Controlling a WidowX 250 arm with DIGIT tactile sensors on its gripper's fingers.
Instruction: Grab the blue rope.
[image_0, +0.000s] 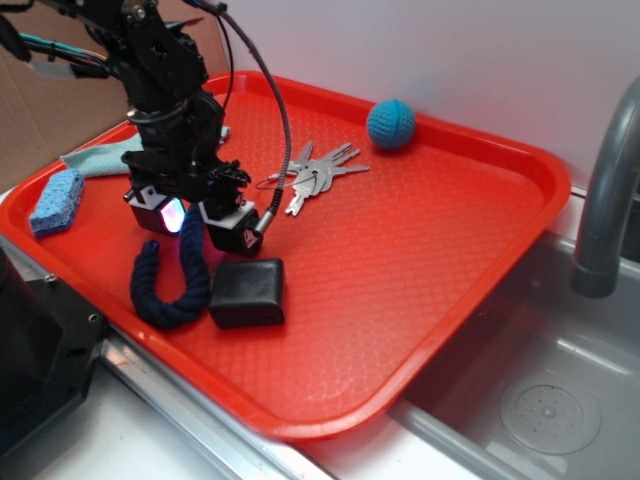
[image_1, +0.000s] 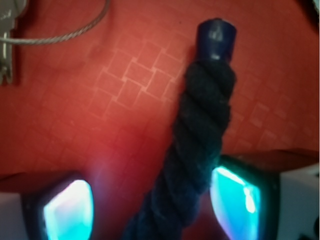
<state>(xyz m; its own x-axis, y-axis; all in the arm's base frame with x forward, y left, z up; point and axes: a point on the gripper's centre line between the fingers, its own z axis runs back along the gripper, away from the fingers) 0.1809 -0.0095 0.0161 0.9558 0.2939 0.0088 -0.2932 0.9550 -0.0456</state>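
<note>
Trays: one red tray (image_0: 480, 260)
Ropes: one blue rope (image_0: 170, 290)
Crocheted balls: one (image_0: 390, 124), at the tray's far edge
Sponges: one (image_0: 56, 200), at the tray's left edge
Black blocks: one (image_0: 247, 292), beside the rope
Key bunches: one (image_0: 318, 175), mid-tray
Teal cloths: one (image_0: 100, 160)
Grippers: one gripper (image_0: 195, 218)
Taps: one (image_0: 605, 190), right of the tray
</note>
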